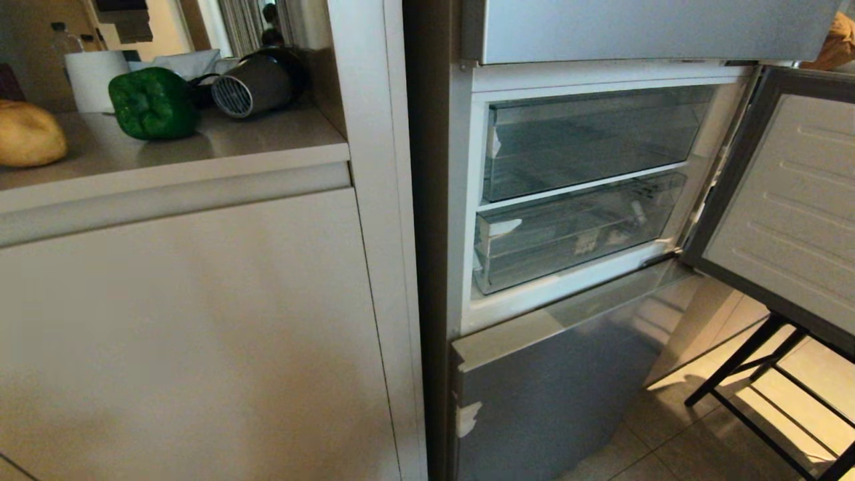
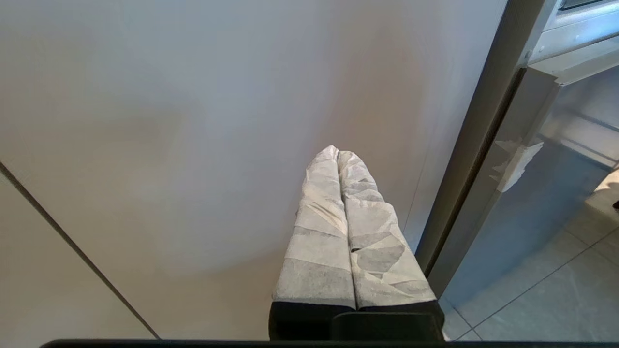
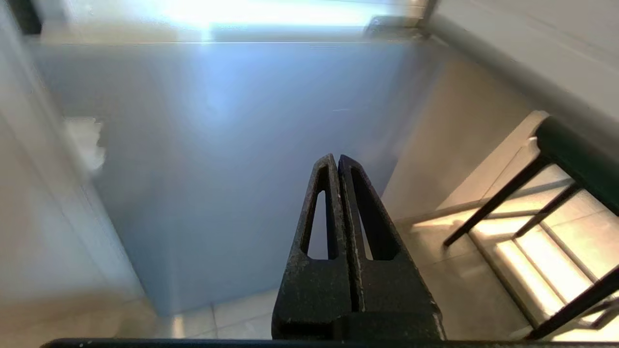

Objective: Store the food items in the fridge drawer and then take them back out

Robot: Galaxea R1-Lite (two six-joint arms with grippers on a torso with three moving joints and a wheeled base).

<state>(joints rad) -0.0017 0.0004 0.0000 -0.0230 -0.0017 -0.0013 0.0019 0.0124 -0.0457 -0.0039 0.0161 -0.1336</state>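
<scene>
On the counter at the far left lie the food items: a tan potato (image 1: 28, 133) and a dark-green bell pepper (image 1: 152, 103). The silver-grey fridge stands with its middle door (image 1: 788, 200) swung open. Two clear fridge drawers sit pushed in, an upper one (image 1: 588, 140) and a lower one (image 1: 574, 230). Neither arm shows in the head view. My left gripper (image 2: 337, 151), wrapped in white, is shut and empty in front of the pale cabinet front. My right gripper (image 3: 337, 157), black, is shut and empty before the fridge's lower silver door (image 3: 232, 159).
Beside the pepper a hair dryer (image 1: 257, 83) lies next to a white roll (image 1: 97, 79). The cabinet front (image 1: 200, 334) fills the left. A black-legged stool or table (image 1: 768, 374) stands on the tiled floor under the open door, at the right.
</scene>
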